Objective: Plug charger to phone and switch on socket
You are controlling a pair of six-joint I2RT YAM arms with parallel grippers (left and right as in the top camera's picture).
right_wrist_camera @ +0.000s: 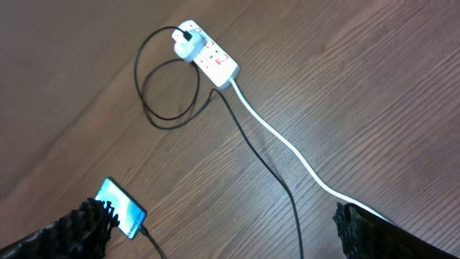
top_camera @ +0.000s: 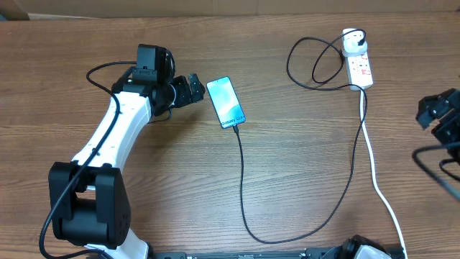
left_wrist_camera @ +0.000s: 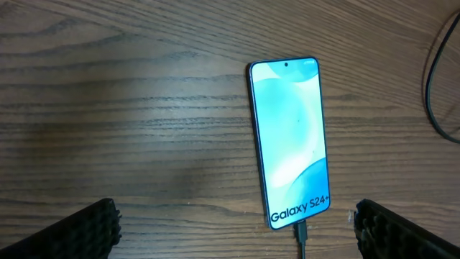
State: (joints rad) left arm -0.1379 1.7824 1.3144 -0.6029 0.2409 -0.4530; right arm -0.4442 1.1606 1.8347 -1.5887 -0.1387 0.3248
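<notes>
From overhead we see the phone (top_camera: pixel 226 103) lying face up on the table (top_camera: pixel 302 173), left of centre. The left gripper (top_camera: pixel 197 89) is just beside its left edge, not touching it. The charger (top_camera: pixel 241 180) runs from the phone's bottom end down the table, curves round and climbs to the socket (top_camera: pixel 360 68) at the far right. There it makes a slack loop, and its white plug sits in the end outlet. The socket's lead (top_camera: pixel 375 176) trails to the near edge. The right gripper (top_camera: pixel 437 111) hangs at the right edge, apart from the socket. In the left wrist view the fingers (left_wrist_camera: pixel 86 229) stand wide apart and empty, and the connector meets the phone's bottom edge. In the right wrist view the fingers (right_wrist_camera: pixel 83 224) are likewise spread wide, holding nothing. We cannot tell how the socket's red switches are set.
</notes>
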